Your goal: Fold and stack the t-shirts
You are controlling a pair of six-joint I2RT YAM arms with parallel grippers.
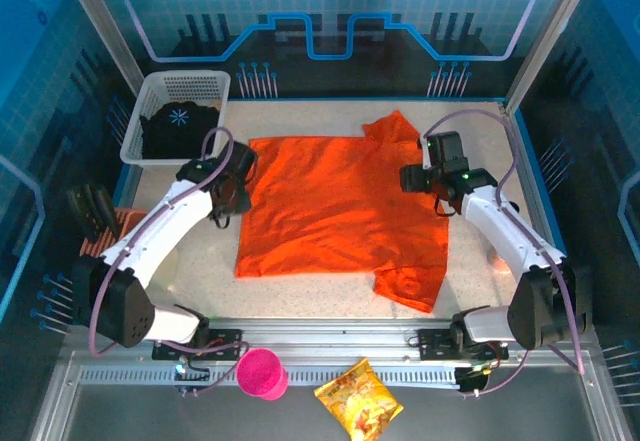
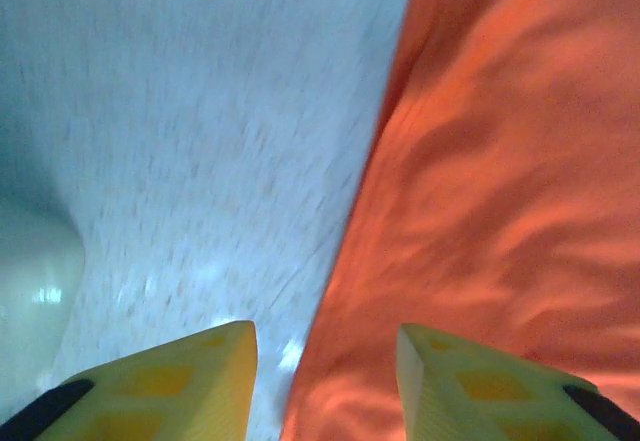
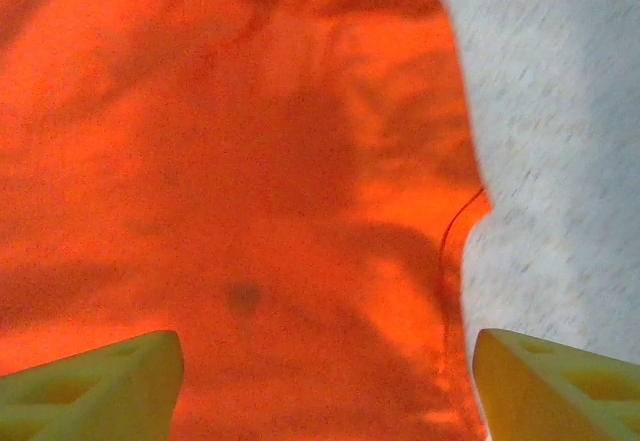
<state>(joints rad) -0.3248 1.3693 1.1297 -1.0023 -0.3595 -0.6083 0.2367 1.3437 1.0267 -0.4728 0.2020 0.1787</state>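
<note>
Tabletop (image 1: 205, 283) holds orange t-shirt (image 1: 340, 206); basket (image 1: 190, 82) partly hides black t-shirt (image 1: 180, 133).

left arm (image 1: 165, 221): stretched out from its base at the near left corner, white link angling up and inward toward the middle.
left wrist (image 1: 205, 169): bent over at the far end of the arm, with cable looped above it.
left gripper (image 1: 236, 175): pointing down and there it is, jaws parted, yellow fingers (image 2: 190, 381) a moderate gap apart.
right arm (image 1: 505, 231): rising from the near right corner, leaning up and inward, mirroring its partner.
right wrist (image 1: 462, 176): turned toward the centre, green light showing.
right gripper (image 1: 412, 178): aimed down, jaws spread wide, yellow fingers (image 3: 100, 381) far apart at the two sides of the wrist view.
</note>
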